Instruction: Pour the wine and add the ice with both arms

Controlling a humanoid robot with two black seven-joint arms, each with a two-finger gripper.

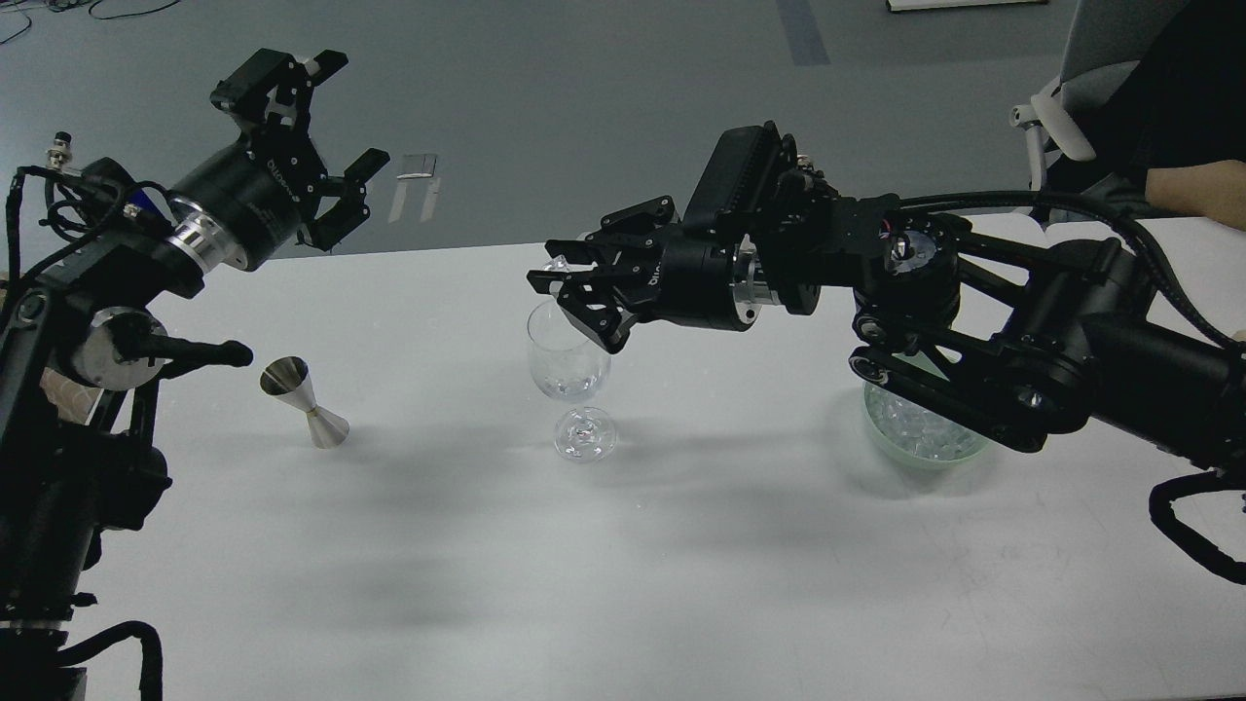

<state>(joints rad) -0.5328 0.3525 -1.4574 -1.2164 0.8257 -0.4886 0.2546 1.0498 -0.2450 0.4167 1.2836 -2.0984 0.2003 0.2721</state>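
Note:
A clear stemmed wine glass [569, 362] stands mid-table with a shallow pool of clear wine [576, 389] in its bowl. My right gripper [558, 284] hovers just over the glass rim. It is shut on a small clear ice cube [556, 264]. More ice [915, 435] lies in a green bowl [959, 452] on the right, mostly hidden behind my right arm. My left gripper [343, 115] is open and empty, raised beyond the table's far left edge.
A steel jigger [304, 401] stands upright on the white table [623, 565] left of the glass, below my left arm. A chair [1056, 122] and a person's forearm [1192, 187] are at the far right.

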